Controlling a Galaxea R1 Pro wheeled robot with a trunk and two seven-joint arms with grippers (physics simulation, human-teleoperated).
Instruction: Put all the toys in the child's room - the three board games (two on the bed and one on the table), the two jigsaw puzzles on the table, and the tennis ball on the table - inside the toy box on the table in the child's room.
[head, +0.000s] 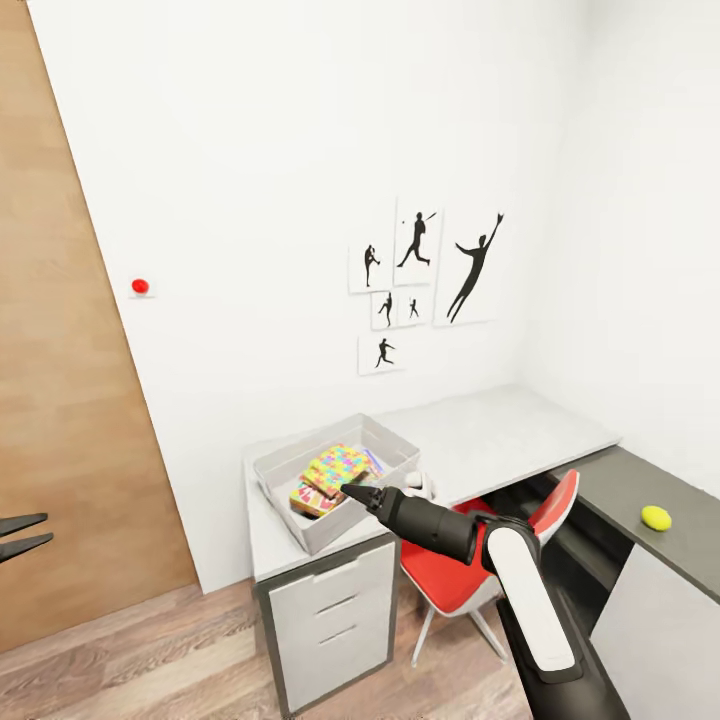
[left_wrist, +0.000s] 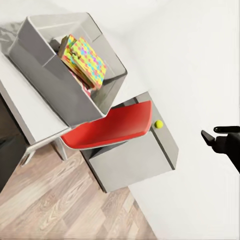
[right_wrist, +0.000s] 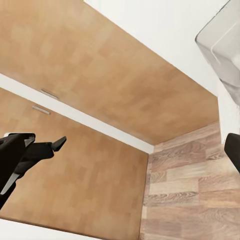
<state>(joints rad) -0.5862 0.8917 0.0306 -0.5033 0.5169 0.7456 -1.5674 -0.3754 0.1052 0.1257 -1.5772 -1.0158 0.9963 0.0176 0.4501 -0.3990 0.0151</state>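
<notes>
The toy box (head: 318, 447) (left_wrist: 50, 75) stands at the left end of the table (head: 500, 430). Inside it a jigsaw puzzle (head: 336, 466) (left_wrist: 89, 64) lies tilted over a yellow-red printed board game (head: 307, 499). The tennis ball (head: 656, 517) (left_wrist: 158, 124) rests on the table's lower dark grey section at the right. My right gripper (head: 350, 491) (right_wrist: 47, 140) hangs open and empty in front of the toy box's near right corner. My left gripper (head: 35, 532) (left_wrist: 210, 132) is open and empty at the far left, over the floor. The bed is out of view.
A red chair (head: 470, 580) (left_wrist: 110, 130) is tucked under the desk between the grey drawers (head: 335, 610) and the dark section. A wooden door (head: 60, 400) fills the left side, with a red wall button (head: 140, 286) beside it. Wood-plank floor (head: 150, 650) lies in front.
</notes>
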